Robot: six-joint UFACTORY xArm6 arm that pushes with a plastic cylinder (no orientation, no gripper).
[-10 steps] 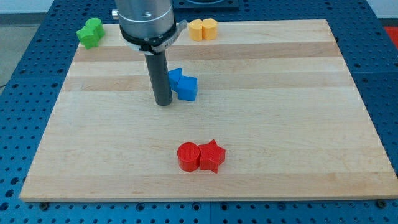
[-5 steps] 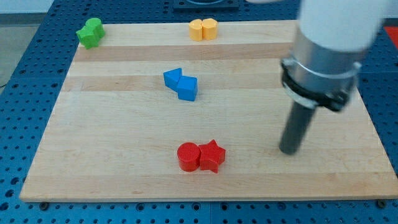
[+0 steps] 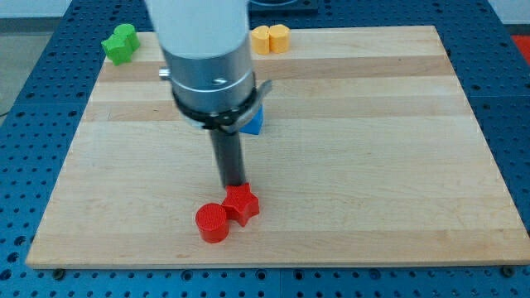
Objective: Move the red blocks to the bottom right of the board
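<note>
A red cylinder (image 3: 212, 222) and a red star block (image 3: 241, 204) lie touching each other near the view's bottom, left of centre on the wooden board (image 3: 373, 165). My tip (image 3: 234, 185) stands right at the star's top edge, touching or nearly touching it. The arm's grey body hides most of the blue blocks (image 3: 254, 122) behind it.
Green blocks (image 3: 120, 42) sit at the board's top left corner. Two yellow-orange blocks (image 3: 271, 38) sit at the top edge, near the middle. Only a corner of the blue blocks shows beside the arm.
My tip has swung from the right side of the board to just above the red star. Both red blocks have shifted left; the cylinder now sits lower left of the star.
</note>
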